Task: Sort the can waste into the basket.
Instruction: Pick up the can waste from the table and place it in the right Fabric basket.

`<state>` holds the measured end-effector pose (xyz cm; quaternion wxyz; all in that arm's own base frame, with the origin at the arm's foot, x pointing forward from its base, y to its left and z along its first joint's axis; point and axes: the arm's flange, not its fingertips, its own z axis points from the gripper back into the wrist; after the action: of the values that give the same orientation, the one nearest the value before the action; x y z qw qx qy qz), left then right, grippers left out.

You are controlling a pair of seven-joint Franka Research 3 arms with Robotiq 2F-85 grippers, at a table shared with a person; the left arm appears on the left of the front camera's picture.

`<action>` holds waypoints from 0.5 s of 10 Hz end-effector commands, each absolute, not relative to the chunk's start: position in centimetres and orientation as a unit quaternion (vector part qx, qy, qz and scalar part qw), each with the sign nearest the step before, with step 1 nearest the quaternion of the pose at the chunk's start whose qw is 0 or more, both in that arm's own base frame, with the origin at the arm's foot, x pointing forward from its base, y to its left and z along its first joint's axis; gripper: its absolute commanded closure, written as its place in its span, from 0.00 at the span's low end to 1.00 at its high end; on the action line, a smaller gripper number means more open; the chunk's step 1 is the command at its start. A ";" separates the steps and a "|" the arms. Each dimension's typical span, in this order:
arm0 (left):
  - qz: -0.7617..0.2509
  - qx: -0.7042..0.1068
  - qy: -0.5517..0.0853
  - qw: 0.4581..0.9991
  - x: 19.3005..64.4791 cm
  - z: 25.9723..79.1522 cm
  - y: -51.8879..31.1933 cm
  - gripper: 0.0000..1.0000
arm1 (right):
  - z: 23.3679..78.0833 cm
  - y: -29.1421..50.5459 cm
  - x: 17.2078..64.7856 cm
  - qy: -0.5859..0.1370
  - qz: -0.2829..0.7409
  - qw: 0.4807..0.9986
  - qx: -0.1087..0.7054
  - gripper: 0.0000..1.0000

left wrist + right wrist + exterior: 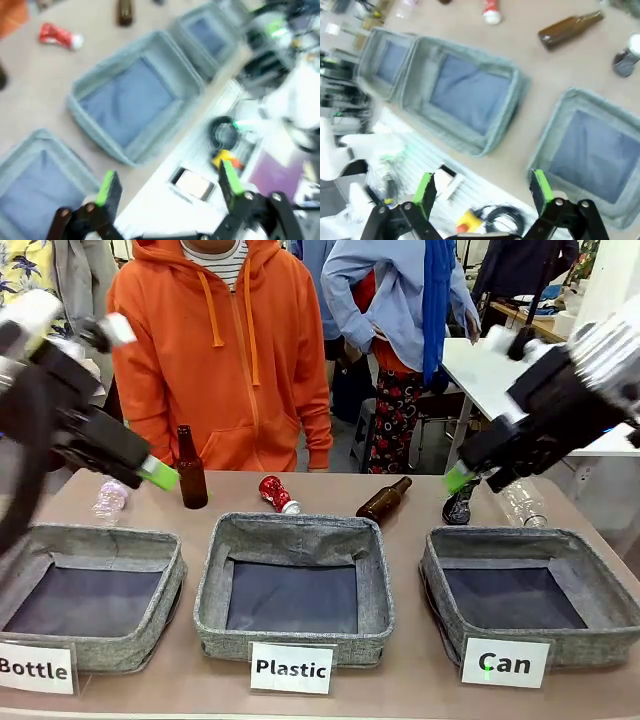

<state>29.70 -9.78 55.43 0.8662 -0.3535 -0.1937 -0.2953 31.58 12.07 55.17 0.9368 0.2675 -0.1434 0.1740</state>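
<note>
Two crushed, red can (277, 493), dark can (460, 505), left fingers (106, 187) apart, right fingers (541, 186) apart.

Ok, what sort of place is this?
Likely a robotics lab running a waste-sorting trial: the basket labelled Can, the left tool and right tool above the table, a person standing opposite.

robotics lab, clearly: robot arms (570, 390) over a test table (420, 680), printed labels (291, 668) reading bottle, plastic, can, loose cables (500, 216) at the edge, people (230, 360) standing close behind.
</note>
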 end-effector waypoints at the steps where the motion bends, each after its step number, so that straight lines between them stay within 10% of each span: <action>1: -0.233 -0.436 -0.185 0.850 30.2 54.7 -2.3 0.00 | 55.1 5.5 31.4 -0.155 0.096 0.907 0.381 0.00; 5: -0.031 -0.557 -0.272 0.784 28.1 48.6 12.4 0.00 | 51.2 -7.6 28.9 -0.238 -0.068 0.825 0.508 0.00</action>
<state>27.80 13.09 51.40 0.8045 -0.5341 -0.2515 -0.0658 29.45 -7.26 53.72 0.8457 0.4874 -0.2102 -0.0549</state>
